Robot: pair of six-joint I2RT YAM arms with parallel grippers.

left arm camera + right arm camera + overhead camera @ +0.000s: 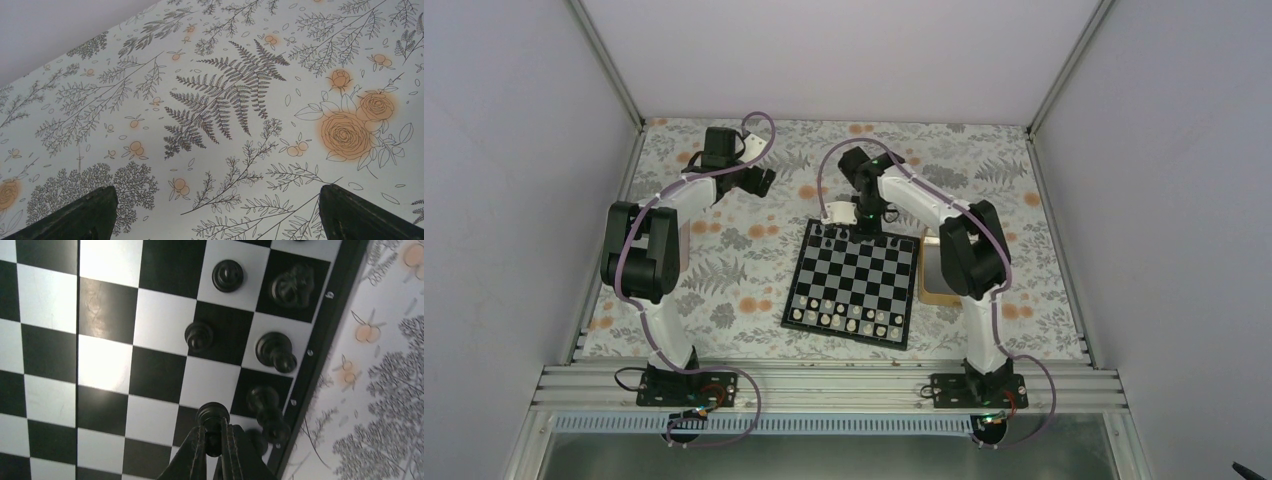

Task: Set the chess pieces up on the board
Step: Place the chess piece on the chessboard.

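Note:
The board [50, 295] fills the right wrist view, its dark border running down the right side. My right gripper [214, 432] is shut on a small black pawn [213, 415], held just over squares near that border. Several black chess pieces stand close by: a pawn [199, 336], another pawn [228, 275], a knight-like piece [292, 285] and two taller pieces [272, 351] [265, 405]. From above, the right gripper [864, 225] is at the far edge of the board [864, 275]. My left gripper [767, 180] hangs open over the flowered cloth, far left of the board, with nothing between its fingers [85, 215].
White chessmen [844, 318] fill the two near rows of the board. A tan-rimmed tray [931, 290] lies against the board's right side, under the right arm. The flowered cloth [225, 100] covers the table, and grey walls close it in on three sides.

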